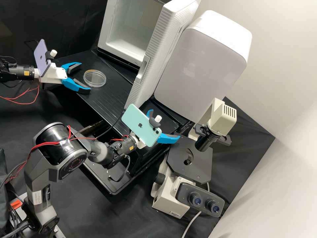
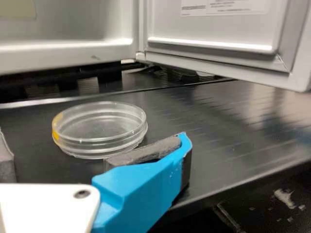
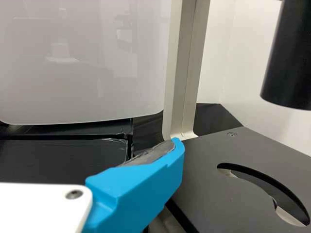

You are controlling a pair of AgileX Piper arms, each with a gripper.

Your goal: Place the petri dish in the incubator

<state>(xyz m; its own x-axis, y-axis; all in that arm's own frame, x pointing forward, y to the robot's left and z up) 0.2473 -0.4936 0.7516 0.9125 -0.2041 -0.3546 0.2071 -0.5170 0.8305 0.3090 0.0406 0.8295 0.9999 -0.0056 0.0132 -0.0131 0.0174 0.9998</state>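
I am looking at the L gripper in the high view: it is hanging just above the black platform, in front of the incubator. Its jaws are standing wide apart and are holding nothing. The dish is lying flat on the platform just beside the fingertips, approx. in line with the gap between them, and I am not seeing any contact. In the L wrist view the dish is sitting ahead of the two fingers, with the lid on and a small yellow mark on its rim. One blue finger is lying close to the dish edge, and the grey pad of the other finger is showing at the side. The incubator is standing open, and its door is swung out toward the microscope. The dish is lying outside the chamber, near its threshold. The R gripper is hanging well apart from the dish, at the other side of the door and just above the microscope stage. Its jaws are also looking open, w/ nothing between them. In the R wrist view its finger is hovering over the edge of the stage, w/ the closed white cabinet behind. Each wrist is carrying a phone: a purple one on the L arm and a teal one on the R arm.
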